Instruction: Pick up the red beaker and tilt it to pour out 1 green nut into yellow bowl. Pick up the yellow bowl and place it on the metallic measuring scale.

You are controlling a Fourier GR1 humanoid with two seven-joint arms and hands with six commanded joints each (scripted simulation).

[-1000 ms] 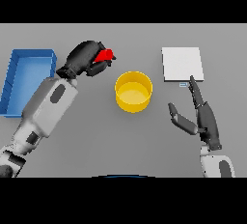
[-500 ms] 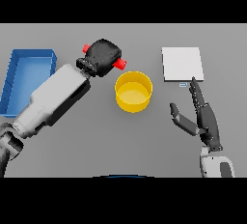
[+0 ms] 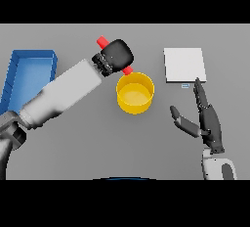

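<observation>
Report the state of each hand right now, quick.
Left hand: shut on the red beaker, tilted over the round yellow bowl.
Right hand: open, holding nothing, fingers straight, beside the square metallic scale.

the yellow bowl (image 3: 135,93) looks like smooth plastic with a faint sheen inside; the red beaker (image 3: 102,41) is plain matt red; the measuring scale (image 3: 184,64) is a flat pale-grey plate, dull rather than shiny; the blue bin (image 3: 29,74) looks matt plastic; the table (image 3: 88,143) is even matt grey
</observation>
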